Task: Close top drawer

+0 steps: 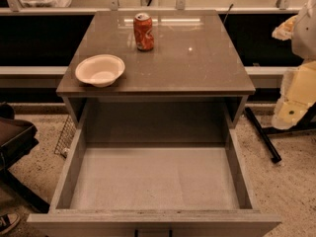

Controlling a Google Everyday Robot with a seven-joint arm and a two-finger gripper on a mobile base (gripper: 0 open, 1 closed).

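The top drawer (153,181) is pulled far out of the grey-brown cabinet towards the camera. Its pale grey inside is empty. Its front panel (98,224) runs along the bottom edge of the view, with the small dark handle (153,232) at its centre. My arm's pale casing stands at the right edge, beside the cabinet and apart from the drawer. My gripper (289,115) seems to be its lower end, level with the drawer's back right corner.
A red soda can (143,32) and a white bowl (100,70) stand on the cabinet top (197,63). A black chair (15,142) and a wire basket (64,137) are to the left. A dark rod (261,135) lies on the floor to the right.
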